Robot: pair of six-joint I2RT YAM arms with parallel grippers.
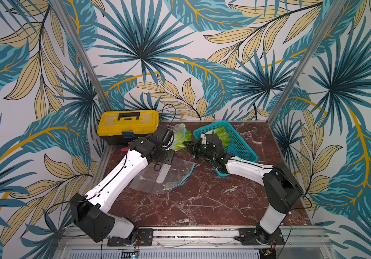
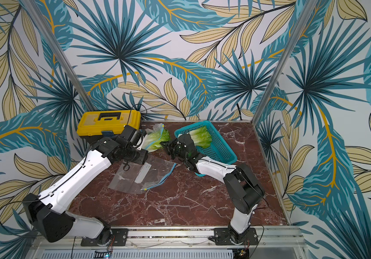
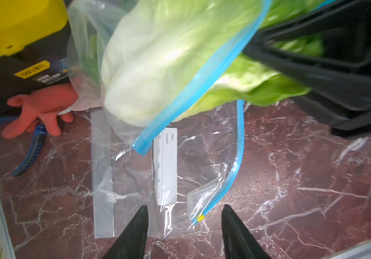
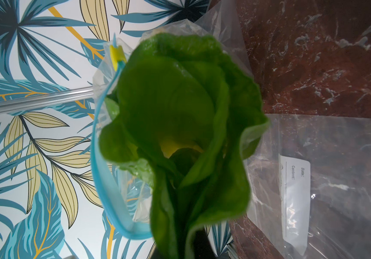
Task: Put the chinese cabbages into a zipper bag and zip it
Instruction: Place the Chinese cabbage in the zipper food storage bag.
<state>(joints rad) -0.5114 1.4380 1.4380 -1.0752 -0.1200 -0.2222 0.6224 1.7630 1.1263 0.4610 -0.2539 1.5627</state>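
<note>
1. Your right gripper (image 1: 187, 143) is closed on the leafy end of a chinese cabbage (image 4: 175, 107), with green leaves filling its wrist view.
2. That cabbage is at the back of the desk (image 1: 202, 201), between the yellow toolbox (image 1: 126, 125) and the teal basket (image 1: 236, 143). It is only partly inside the zipper bag (image 3: 85, 44): the white base is in the plastic, and the leaf tops still stick out past the blue zipper rim.
3. The relation to work from is the long axis. It runs from the base, on the toolbox side, to the leaves, on the basket side, so it points straight back at your right gripper. I judge that pushing along that line would seat it deeper.
4. Your left gripper (image 3: 183, 208) has its fingers apart and holds nothing. It hovers over a second, empty bag (image 1: 164, 177) lying flat on the desk. The filled bag lies beyond its fingertips, toward the back wall.
5. The left arm is the nearer one to the bag's plastic (the right is busy with the leaves), so holding the bag steady probably falls to it.
6. Another cabbage (image 1: 222, 134) is still in the basket. I cannot tell whether a third is already inside the bag.
7. The yellow slider (image 4: 117, 56) sits at one end of the rim, and the bag is not yet zipped.
</note>
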